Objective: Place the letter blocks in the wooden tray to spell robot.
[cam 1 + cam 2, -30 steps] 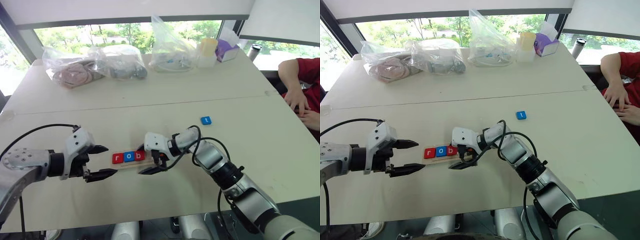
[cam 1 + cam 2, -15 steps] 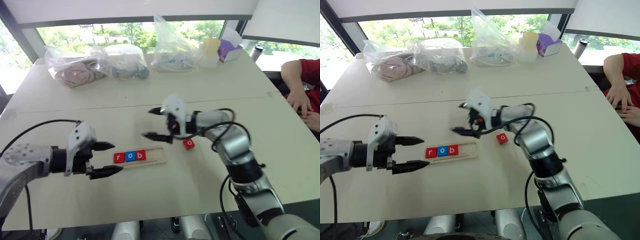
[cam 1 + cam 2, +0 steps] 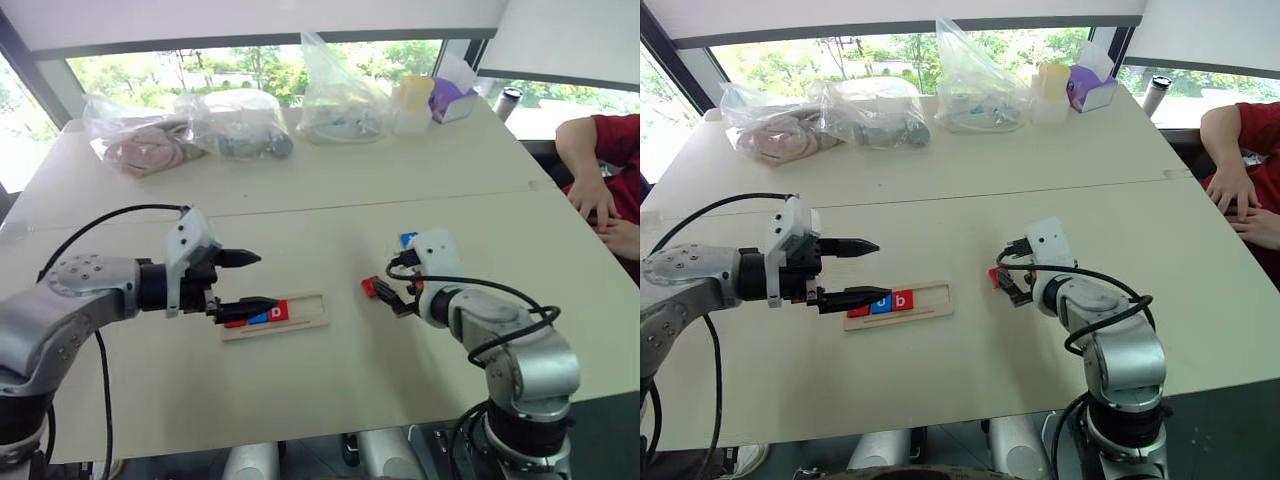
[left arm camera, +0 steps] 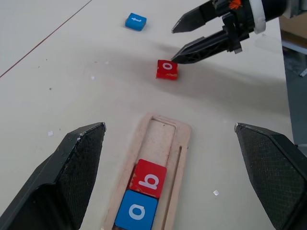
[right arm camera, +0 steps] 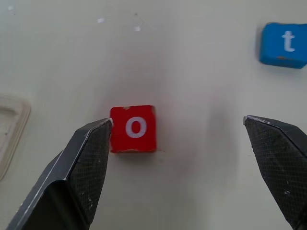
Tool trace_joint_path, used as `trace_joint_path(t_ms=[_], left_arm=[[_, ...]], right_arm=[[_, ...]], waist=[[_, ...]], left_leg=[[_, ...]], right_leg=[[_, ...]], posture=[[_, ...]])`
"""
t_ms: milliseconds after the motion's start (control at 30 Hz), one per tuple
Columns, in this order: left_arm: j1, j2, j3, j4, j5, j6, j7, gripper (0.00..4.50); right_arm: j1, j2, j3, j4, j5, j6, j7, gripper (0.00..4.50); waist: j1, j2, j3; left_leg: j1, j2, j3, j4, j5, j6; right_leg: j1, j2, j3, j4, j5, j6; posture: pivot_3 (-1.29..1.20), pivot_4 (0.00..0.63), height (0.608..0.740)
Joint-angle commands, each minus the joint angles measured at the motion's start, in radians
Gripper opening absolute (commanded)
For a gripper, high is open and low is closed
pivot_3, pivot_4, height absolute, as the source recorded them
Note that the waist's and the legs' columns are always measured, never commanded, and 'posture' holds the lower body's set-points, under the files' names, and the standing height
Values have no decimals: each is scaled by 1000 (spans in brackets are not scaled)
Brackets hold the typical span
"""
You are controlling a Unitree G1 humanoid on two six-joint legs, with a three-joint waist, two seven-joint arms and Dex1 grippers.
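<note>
The wooden tray (image 3: pixel 310 312) lies on the table with a red r, a blue o (image 4: pixel 135 212) and a red b (image 4: pixel 148 178) at its left end. My left gripper (image 3: pixel 880 270) hovers open over that end, and its lower finger hides most of the r. A loose red o block (image 5: pixel 133 128) lies flat on the table to the right of the tray. My right gripper (image 5: pixel 177 120) is open just above it, one finger close to the block's edge. A blue t block (image 3: pixel 408 239) lies farther back on the right.
Clear plastic bags (image 3: pixel 240 125) of items, a yellow cup (image 3: pixel 417 95) and a purple box (image 3: pixel 455 100) stand along the table's far side. A person's hands and red sleeve (image 3: pixel 600 170) rest at the right edge.
My right gripper left the tray's right end, swung right and turned down over the red o, which now lies on the table. My left gripper moved up and right over the tray's left end.
</note>
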Motion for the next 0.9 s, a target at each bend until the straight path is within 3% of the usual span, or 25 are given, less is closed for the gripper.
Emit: trace_joint_path(t_ms=[33, 233, 333, 500, 767, 900], left_arm=[[15, 4, 6, 3, 23, -25, 0, 4500], [52, 0, 11, 1, 42, -36, 11, 4500], [66, -1, 14, 4, 46, -39, 13, 4500], [80, -10, 2, 9, 61, -50, 18, 4500], [60, -24, -25, 23, 72, -56, 10, 4500], [36, -30, -48, 49, 91, -69, -7, 4500]], right_arm=[[6, 46, 17, 17, 33, -25, -17, 4449], [51, 68, 59, 108, 38, -104, -60, 4449], [68, 56, 78, 129, 34, -139, -80, 3627], [78, 47, 71, 90, 35, -132, -116, 1144], [84, 111, -17, -40, 3, -11, -205, 1145], [162, 175, -41, -149, -25, 51, -268, 1145]], waist=[[0, 0, 0], [1, -1, 0], [1, -1, 0], [0, -1, 0], [3, -1, 0], [4, -1, -1]], left_leg=[[0, 0, 0, 0, 0, 0], [0, 0, 0, -1, 0, 0], [0, 0, 0, -1, 0, 0], [0, 0, 0, -1, 0, 0], [0, 0, 0, -9, 0, 0], [0, 0, -1, -12, 0, 0]], right_leg=[[0, 0, 0, 0, 0, 0], [0, 0, 0, -2, 0, 0], [1, 0, 0, -4, 0, 0], [2, 0, 0, -6, 0, 0], [0, 0, 0, -8, 0, 0], [0, -1, 0, -9, -1, 1]], posture=[[0, 150, 740], [0, 150, 740], [0, 150, 740], [0, 150, 740], [0, 150, 740], [0, 150, 740]])
